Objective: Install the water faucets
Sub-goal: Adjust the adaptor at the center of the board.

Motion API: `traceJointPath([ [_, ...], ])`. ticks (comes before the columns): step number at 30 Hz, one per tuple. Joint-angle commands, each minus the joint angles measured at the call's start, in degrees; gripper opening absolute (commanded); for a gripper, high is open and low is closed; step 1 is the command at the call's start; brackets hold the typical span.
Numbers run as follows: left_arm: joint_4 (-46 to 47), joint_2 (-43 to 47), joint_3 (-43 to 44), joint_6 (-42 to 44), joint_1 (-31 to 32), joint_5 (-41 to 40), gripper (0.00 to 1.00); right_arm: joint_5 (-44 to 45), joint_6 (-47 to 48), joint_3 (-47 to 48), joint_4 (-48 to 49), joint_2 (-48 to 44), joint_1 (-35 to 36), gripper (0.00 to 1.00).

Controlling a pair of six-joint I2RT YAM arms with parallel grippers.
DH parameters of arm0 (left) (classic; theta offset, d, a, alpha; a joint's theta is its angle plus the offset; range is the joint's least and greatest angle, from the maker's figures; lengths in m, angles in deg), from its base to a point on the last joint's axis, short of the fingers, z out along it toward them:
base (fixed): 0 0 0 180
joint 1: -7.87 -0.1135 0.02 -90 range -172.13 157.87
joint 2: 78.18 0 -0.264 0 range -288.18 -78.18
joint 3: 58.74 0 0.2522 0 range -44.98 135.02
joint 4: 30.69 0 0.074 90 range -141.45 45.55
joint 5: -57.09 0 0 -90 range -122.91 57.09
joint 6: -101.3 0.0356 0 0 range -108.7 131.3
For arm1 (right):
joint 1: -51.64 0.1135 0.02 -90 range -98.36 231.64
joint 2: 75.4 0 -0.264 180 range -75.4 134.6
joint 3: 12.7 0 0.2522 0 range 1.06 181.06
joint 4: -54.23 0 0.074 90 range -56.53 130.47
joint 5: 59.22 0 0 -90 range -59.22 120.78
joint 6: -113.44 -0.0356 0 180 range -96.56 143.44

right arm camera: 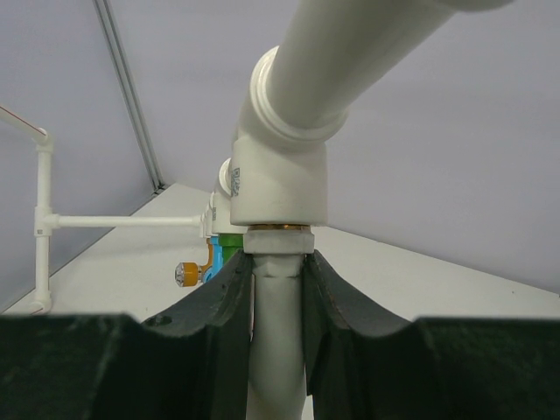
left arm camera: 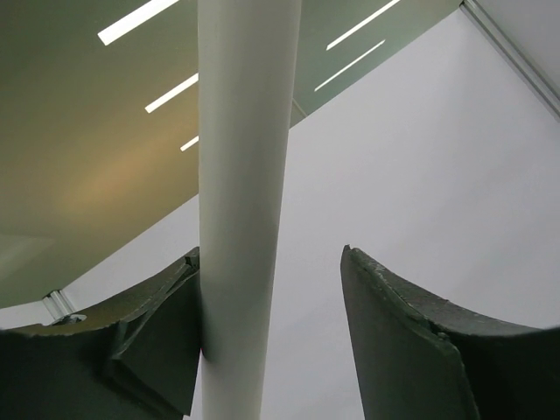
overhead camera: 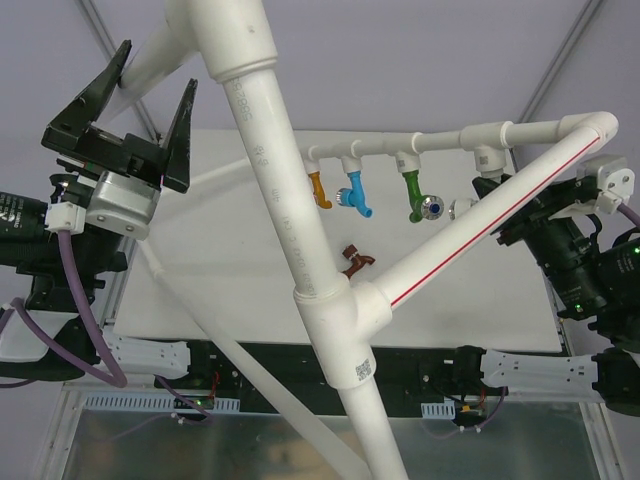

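A white stub (right arm camera: 278, 385) is gripped by the right end effector (right arm camera: 276, 262) — a pipe (left arm camera: 245, 157) is straddled by the open left end effector (left arm camera: 269, 254).

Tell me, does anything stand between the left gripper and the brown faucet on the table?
The thick white pipe crosses between the left gripper and the brown faucet in the top view; its open jaws straddle another white pipe.

White pipe (left arm camera: 245, 131) inside parted gripper (left arm camera: 269, 254)
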State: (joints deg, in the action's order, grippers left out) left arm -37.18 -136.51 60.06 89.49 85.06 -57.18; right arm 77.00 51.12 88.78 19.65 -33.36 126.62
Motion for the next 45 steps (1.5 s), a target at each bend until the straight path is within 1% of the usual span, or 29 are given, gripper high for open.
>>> traceJointPath([
  [1,-4.3,0.2,-1.7,-4.5,0.2,-2.5,0.63,-3.2,2.9,2.8,18.3,-2.1,0.3,0.0],
  [4,-4.5,1.4,-2.3,-5.1,0.2,-2.6,0.67,-2.6,3.0,2.5,18.4,-2.2,0.3,0.0],
  [9,-7.0,6.0,-3.6,-10.2,0.2,-0.7,0.71,-0.9,3.8,1.8,18.4,-2.7,0.3,0.0],
  [13,-12.7,10.0,-4.7,-14.1,0.2,0.4,0.72,0.4,4.5,1.0,18.7,-3.5,0.3,0.0],
  [22,-25.8,16.4,-5.5,-25.1,0.1,6.8,0.7,3.2,6.2,-0.3,19.5,-3.8,0.2,0.0],
  [28,-37.7,19.3,-4.8,-33.7,0.0,15.6,0.66,4.6,6.3,-0.5,19.5,-3.1,0.3,0.0],
  [34,-47.3,22.3,-6.0,-44.7,0.0,29.0,0.66,4.8,5.9,-0.8,19.5,-3.1,0.3,0.0],
  [37,-49.9,23.8,-8.4,-48.6,-0.4,33.9,0.66,4.9,5.8,-1.1,19.5,-3.0,0.3,0.0],
  [42,-50.6,25.0,-14.9,-53.3,-0.9,37.7,0.66,5.2,5.7,-1.4,19.5,-3.2,0.3,0.0],
  [45,-50.5,24.1,-20.1,-56.1,-0.9,38.0,0.68,5.5,5.5,-1.9,19.4,-3.5,0.3,0.0],
])
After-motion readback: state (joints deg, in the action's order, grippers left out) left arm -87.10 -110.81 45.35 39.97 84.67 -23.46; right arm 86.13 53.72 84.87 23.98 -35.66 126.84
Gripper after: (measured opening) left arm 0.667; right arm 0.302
